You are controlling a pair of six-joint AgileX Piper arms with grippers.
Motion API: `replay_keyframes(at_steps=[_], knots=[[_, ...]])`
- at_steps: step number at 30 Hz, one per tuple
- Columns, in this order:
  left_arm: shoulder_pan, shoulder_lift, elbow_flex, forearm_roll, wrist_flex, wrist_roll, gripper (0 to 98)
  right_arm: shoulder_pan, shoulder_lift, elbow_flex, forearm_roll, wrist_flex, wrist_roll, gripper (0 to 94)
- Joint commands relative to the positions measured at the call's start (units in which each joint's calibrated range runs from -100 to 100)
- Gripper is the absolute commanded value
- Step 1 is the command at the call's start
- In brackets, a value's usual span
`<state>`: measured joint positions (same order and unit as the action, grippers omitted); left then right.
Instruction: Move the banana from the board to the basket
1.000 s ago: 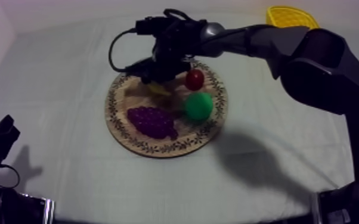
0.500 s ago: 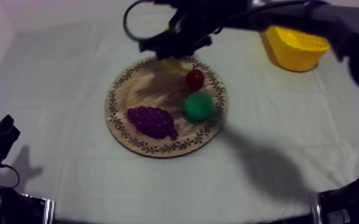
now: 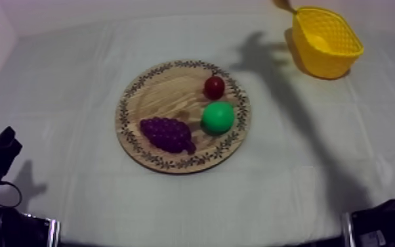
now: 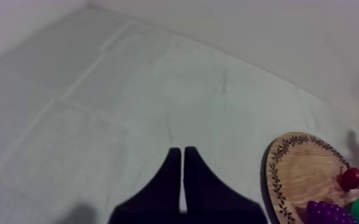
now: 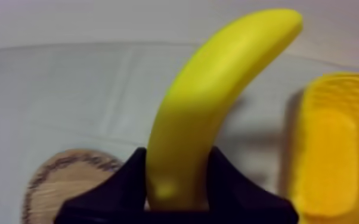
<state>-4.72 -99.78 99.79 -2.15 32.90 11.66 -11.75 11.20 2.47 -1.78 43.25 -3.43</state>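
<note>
My right tool [image 5: 177, 156] grips the banana [image 5: 217, 89] by 1 end, its length pointing away from the tool — the yellow basket [image 5: 337, 149] sits just beside it, at the worktop's far-right corner. Left tool [image 4: 182, 152] narrow.

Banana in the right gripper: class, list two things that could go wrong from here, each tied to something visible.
1. The right gripper grips the banana near one end, most of its length sticking out beyond the grip, so it may swivel or slip.
2. In the right wrist view the yellow basket lies beside the banana, not under it; released now, it would likely land on the cloth.
</note>
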Motion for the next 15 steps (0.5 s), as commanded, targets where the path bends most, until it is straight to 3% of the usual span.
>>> replay_keyframes(at_steps=[1,8,15], knots=[[-0.02,-0.05,-0.01,-0.03,0.00,0.00,0.1,5.31,-0.08,1.63,0.10,-2.27,0.85,27.9],[-0.02,-0.05,-0.01,-0.03,0.00,0.03,0.1,12.85,1.40,5.41,-1.56,-7.63,5.48,28.2],[-0.02,-0.05,-0.01,-0.03,0.00,0.02,0.1,16.15,5.65,4.34,-3.50,-9.71,9.26,28.2]])
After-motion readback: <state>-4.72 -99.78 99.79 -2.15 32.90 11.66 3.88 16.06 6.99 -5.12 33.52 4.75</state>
